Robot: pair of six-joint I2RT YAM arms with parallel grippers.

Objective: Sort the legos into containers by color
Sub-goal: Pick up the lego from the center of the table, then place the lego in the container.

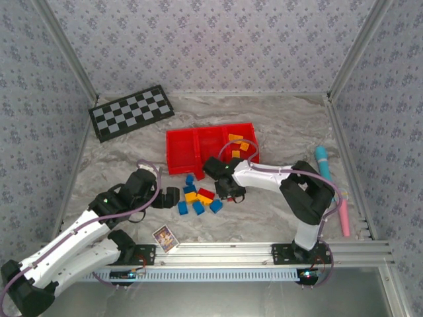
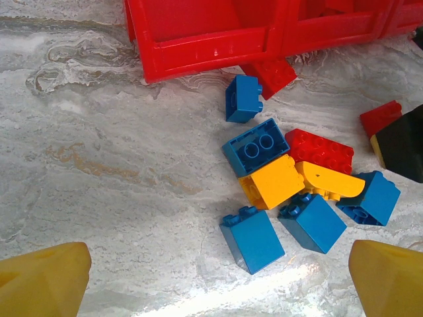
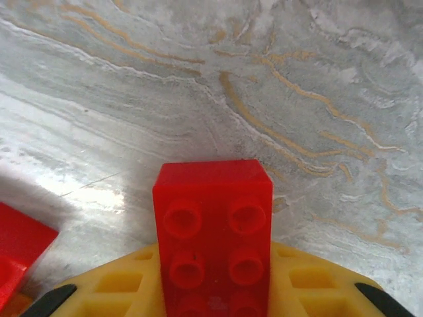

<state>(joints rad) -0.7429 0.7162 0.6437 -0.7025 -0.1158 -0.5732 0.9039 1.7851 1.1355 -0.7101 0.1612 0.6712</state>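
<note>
Loose legos (image 1: 198,198) in blue, red and orange-yellow lie in a cluster just in front of the red tray (image 1: 198,153) of containers. Several orange pieces sit in its right compartment (image 1: 239,143). My right gripper (image 1: 231,191) is low at the right edge of the cluster. In the right wrist view it (image 3: 213,290) is shut on a red lego (image 3: 213,224), studs facing the camera, between the yellow fingers (image 3: 112,290). My left gripper (image 2: 218,284) is open left of the cluster, with a blue lego (image 2: 251,239) lying just ahead of its jaws.
A black-and-white checkerboard (image 1: 131,111) lies at the back left. A small picture card (image 1: 165,237) sits near the front rail. A teal marker (image 1: 322,162) and a pink one (image 1: 344,214) lie along the right wall. One red brick (image 2: 271,74) rests against the tray's front.
</note>
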